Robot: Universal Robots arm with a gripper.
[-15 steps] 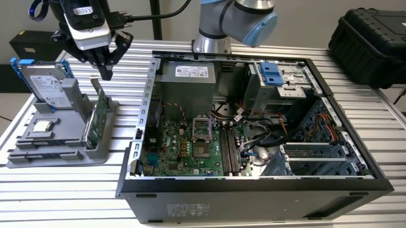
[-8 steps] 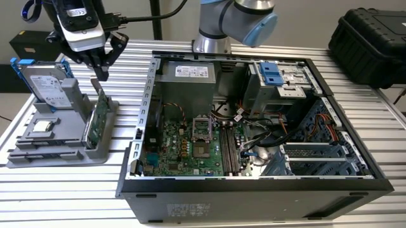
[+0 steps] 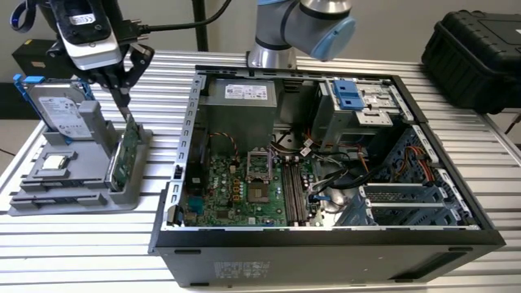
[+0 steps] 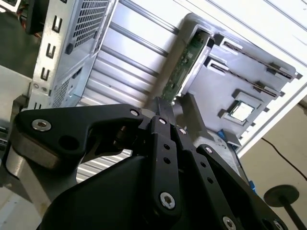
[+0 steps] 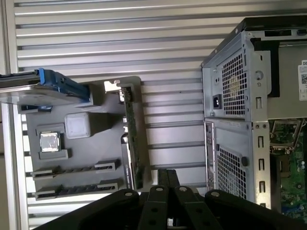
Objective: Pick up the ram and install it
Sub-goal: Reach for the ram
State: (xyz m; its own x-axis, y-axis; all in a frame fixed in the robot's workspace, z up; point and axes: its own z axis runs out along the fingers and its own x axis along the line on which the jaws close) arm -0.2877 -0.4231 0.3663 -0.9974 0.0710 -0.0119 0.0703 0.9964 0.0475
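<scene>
Black gripper point(image 3: 127, 108) above the gray holder point(image 3: 77, 198), near the edge of the bench point(image 3: 82, 244) on the exterior view's left, jaws drawn together, tips at the top end of the green expansion card standing on edge, any pinch on it unclear.

The table point(image 3: 82, 250) shows ribbed bare metal with a dull silver sheen, and on it the holder point(image 3: 73, 198) is matt grey plastic, smooth and unglossy, carrying the hard drive point(image 3: 57, 107) with its satin metal face and blue plastic rails point(image 3: 31, 79). The computer case point(image 3: 192, 116) gives bare perforated sheet metal inside a matt black shell. The gripper point(image 4: 159, 103) is all matt black with small shiny metal screws, and the arm point(image 3: 313, 24) wears smooth silver-grey metal with a pale blue plastic cap.
</scene>
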